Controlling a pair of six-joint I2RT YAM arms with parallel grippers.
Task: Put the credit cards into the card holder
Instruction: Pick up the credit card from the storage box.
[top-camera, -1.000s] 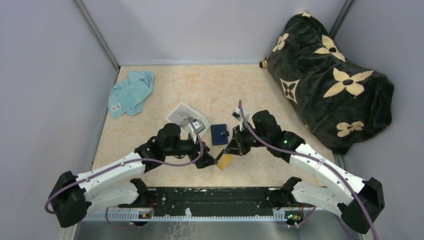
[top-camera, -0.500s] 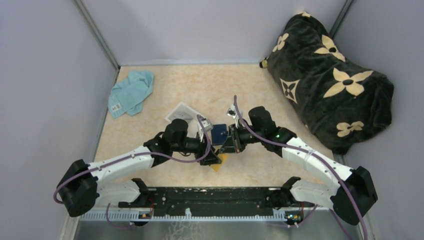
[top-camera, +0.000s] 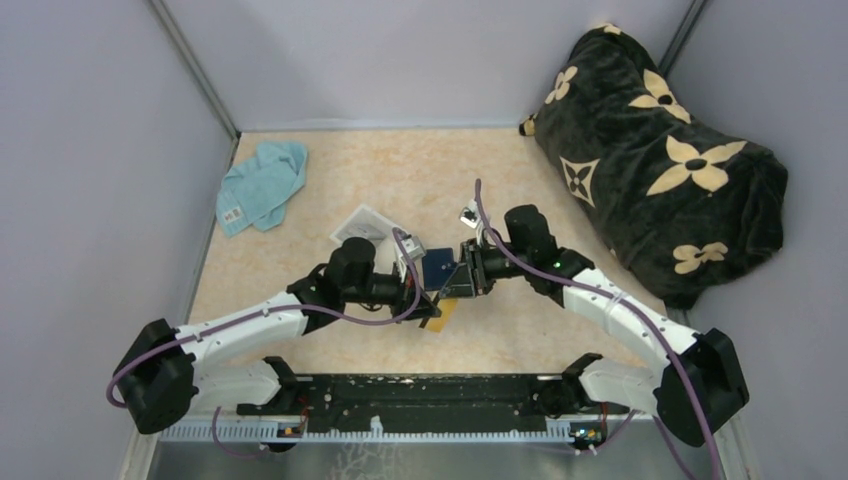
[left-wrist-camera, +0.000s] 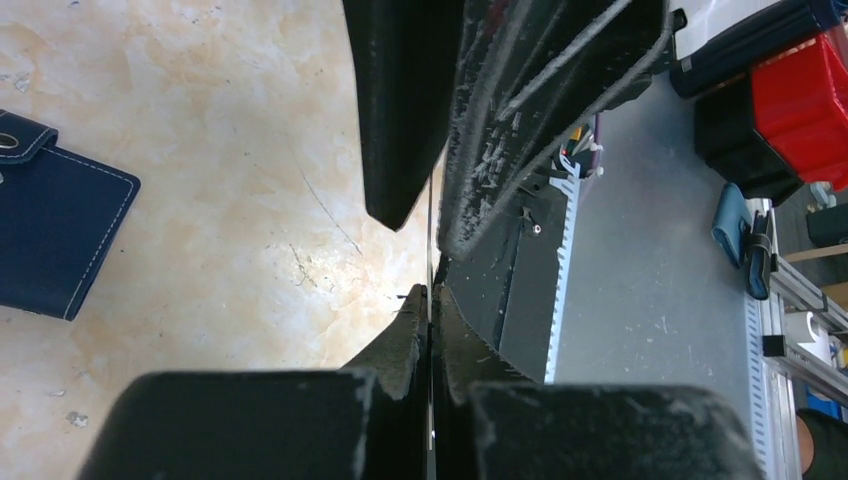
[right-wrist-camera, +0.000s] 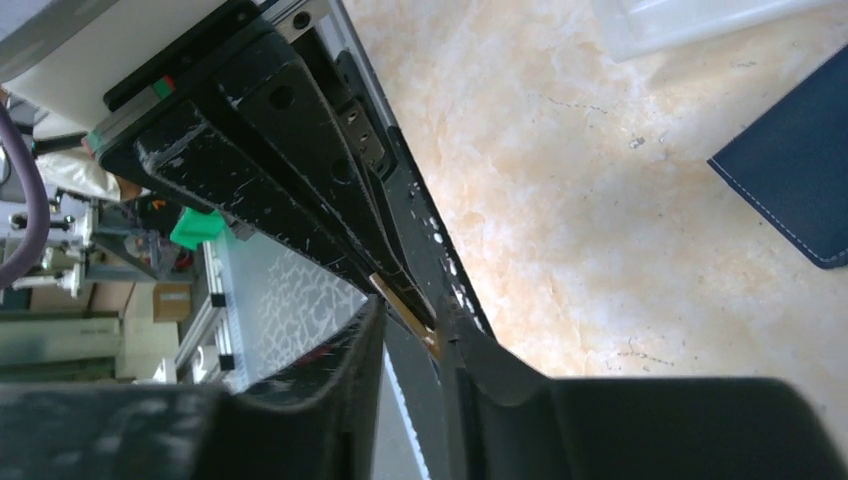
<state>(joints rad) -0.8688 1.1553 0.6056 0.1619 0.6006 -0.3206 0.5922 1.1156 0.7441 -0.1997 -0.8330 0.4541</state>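
The left tool (top-camera: 427, 308) was clenched on an orange-yellow credit card (top-camera: 447, 311), its two fingers pressed flat against either face so that in the left wrist view the card showed only as a thin line running up from between them. The right tool (top-camera: 463, 281) faced it from the other side, nose to nose, with its jaws parted a little. In the right wrist view the card's far end lay in that gap, closer to one finger (right-wrist-camera: 470, 350) than to the other, and whether it touched that finger could not be told. The card sat just in front of the card holder (top-camera: 437, 266), on the side nearer the arm bases. Whether its lower corner met the surface (top-camera: 330, 170) was not clear. The card holder, dark navy with pale stitching along its edge, lay flat on the marbled surface between the two wrists, close to both tools and touched by neither. Just behind the left wrist lay a clear plastic tray (top-camera: 362, 224), partly hidden by the arm. A teal cloth (top-camera: 262, 184) lay crumpled near the far left corner, well apart from the tools, and a black blanket with cream flowers (top-camera: 660, 150) was heaped along the right side.
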